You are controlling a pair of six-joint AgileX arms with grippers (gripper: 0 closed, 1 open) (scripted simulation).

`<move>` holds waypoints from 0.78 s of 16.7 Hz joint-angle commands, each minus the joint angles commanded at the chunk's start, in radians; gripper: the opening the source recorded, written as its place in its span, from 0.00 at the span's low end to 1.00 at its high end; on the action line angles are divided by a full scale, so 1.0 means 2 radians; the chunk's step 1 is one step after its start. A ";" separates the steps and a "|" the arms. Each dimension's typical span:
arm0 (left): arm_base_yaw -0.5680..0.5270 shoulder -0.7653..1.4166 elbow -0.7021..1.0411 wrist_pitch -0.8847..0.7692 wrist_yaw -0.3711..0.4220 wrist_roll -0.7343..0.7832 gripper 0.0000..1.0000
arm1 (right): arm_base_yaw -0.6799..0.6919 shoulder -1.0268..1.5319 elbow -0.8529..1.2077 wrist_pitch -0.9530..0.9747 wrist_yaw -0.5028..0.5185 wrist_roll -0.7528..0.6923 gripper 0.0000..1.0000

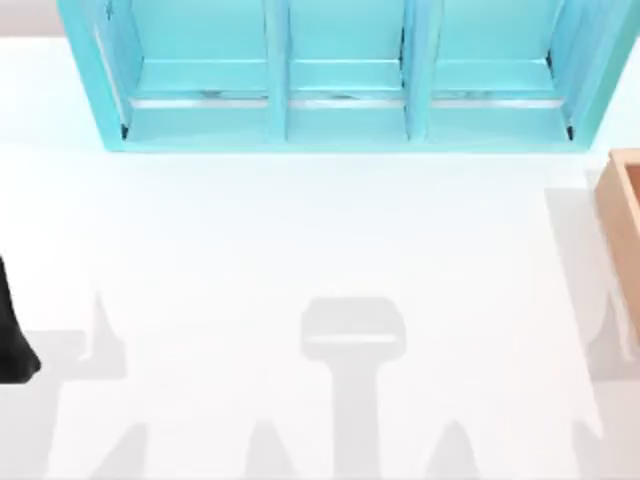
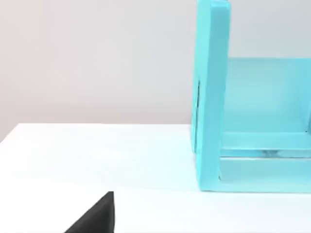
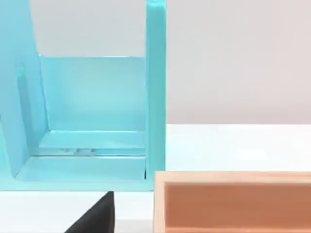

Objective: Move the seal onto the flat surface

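The seal is out of view. The flat surface, a broad white tabletop [image 1: 300,230], spreads in front of the turquoise shelf unit. A black part of my left arm [image 1: 12,340] reaches in at the table's left edge. In the left wrist view a black corner of my left gripper [image 2: 95,218] hangs over the white tabletop [image 2: 97,155], short of the shelf's end wall. In the right wrist view a black corner of my right gripper [image 3: 95,216] sits above the table, facing the shelf and the tan box.
A turquoise shelf unit [image 1: 340,75] with three open bays stands along the back of the table. A tan wooden box [image 1: 625,230] sits at the right edge, close to the shelf's right end [image 3: 155,97]. Grey shadows of the arms lie on the front of the table.
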 joint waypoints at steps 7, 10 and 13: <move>0.000 0.000 0.000 0.000 0.000 0.000 1.00 | -0.023 0.080 0.080 -0.074 0.005 -0.031 1.00; 0.000 0.000 0.000 0.000 0.000 0.000 1.00 | -0.046 0.190 0.183 -0.166 0.007 -0.061 1.00; 0.000 0.000 0.000 0.000 0.000 0.000 1.00 | -0.074 0.329 0.301 -0.280 0.006 -0.093 1.00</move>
